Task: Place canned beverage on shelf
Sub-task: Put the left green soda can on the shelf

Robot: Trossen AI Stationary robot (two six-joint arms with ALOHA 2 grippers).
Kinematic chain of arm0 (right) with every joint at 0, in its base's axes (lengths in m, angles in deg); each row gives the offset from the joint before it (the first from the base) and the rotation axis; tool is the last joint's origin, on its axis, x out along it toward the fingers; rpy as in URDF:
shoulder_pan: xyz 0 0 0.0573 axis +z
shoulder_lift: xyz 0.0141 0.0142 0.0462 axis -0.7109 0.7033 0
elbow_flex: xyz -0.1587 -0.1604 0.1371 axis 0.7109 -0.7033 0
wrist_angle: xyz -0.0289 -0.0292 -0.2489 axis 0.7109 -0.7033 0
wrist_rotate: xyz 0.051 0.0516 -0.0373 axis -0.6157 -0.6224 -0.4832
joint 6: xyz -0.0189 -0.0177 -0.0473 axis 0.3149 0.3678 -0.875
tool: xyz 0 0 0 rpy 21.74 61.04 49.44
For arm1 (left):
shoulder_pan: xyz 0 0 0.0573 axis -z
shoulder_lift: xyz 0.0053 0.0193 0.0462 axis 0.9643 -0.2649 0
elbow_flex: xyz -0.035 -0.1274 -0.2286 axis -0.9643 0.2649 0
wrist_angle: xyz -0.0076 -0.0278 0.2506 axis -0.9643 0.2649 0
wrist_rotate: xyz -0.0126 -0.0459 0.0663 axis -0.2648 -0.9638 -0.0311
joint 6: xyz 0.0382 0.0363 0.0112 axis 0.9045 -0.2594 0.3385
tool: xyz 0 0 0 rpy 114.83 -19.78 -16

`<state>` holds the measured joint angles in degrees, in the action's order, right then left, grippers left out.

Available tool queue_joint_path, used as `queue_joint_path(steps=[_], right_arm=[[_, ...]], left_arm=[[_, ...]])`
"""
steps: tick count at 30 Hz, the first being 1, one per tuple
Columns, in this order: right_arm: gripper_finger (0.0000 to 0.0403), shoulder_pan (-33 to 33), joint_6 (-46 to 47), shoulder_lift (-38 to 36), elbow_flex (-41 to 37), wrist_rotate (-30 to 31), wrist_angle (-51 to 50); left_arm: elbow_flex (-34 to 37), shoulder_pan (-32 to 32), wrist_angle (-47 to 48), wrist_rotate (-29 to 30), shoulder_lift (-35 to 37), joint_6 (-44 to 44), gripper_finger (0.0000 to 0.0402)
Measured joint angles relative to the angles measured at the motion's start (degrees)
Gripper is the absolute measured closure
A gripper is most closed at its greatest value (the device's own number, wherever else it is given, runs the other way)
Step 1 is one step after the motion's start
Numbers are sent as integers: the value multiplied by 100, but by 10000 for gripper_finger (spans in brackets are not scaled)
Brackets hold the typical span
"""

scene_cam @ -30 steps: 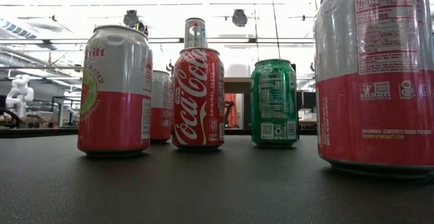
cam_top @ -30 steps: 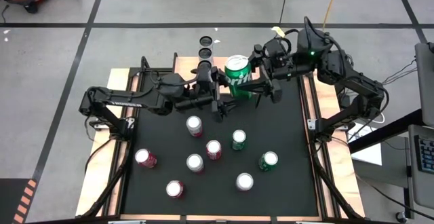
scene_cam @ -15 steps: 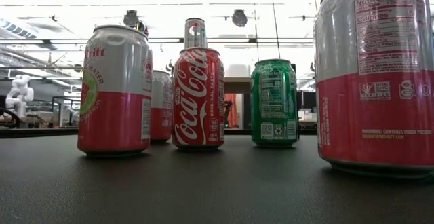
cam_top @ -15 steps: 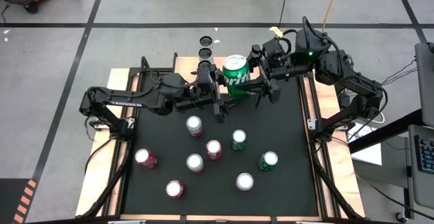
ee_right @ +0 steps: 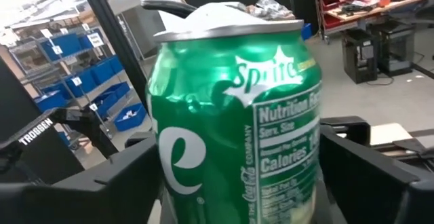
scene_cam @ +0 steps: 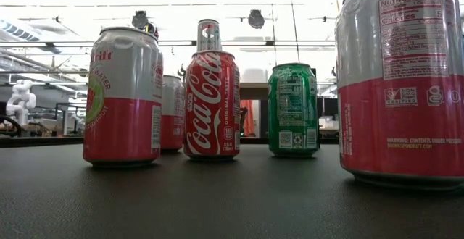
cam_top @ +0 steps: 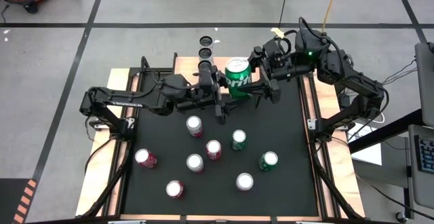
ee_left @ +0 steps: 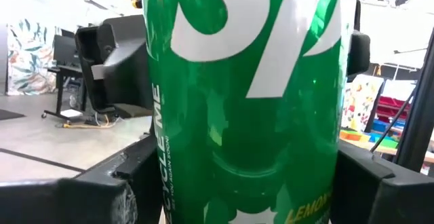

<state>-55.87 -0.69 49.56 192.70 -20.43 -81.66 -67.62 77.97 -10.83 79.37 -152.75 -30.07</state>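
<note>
- Left claw (cam_top: 224,91) reaches in from the left at the far middle of the tabletop (cam_top: 285,136) and is clamped on the Sprite can (cam_top: 237,75). In the left wrist view its dark fingers (ee_left: 112,187) sit against both sides of the green body (ee_left: 251,102).
- Right claw (cam_top: 261,88) comes in from the right and brackets the same can from the opposite side. Whether it grips the can or stands just off it cannot be told. In the right wrist view the can (ee_right: 237,129) stands upright, silver top up, with the nutrition label facing the camera.
- The Sprite can sits between the two claws, near the far edge of the black tabletop and well apart from the other cans.
- Eight more cans stand upright on the near half of the tabletop, among them a red can (cam_top: 213,148) in the middle, a green can (cam_top: 239,139) just right of it and another green can (cam_top: 268,160) farther right.
- In the low view a Coca-Cola can (scene_cam: 212,105) and a green can (scene_cam: 293,110) stand side by side. A light-wood board, seemingly the shelf (scene_cam: 254,91), shows far back between them.
- Three dark round tops (cam_top: 205,52) lie in a row beyond the far edge.
</note>
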Motion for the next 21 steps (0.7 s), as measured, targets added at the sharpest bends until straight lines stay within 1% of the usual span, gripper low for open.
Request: queue_joint_path(steps=[4, 12, 21], right_arm=[[28, -74, -29, -67, 0, 14, -139], [6, -218, -169, -179, 0, -14, -431], [3, -227, -330, -238, -2, -7, -502]], left_arm=[[0, 2, -4, 8, 0, -2, 114], [-2, 2, 184, 156, 4, 4, 114], [-4, 7, 586, 285, 10, 17, 115]])
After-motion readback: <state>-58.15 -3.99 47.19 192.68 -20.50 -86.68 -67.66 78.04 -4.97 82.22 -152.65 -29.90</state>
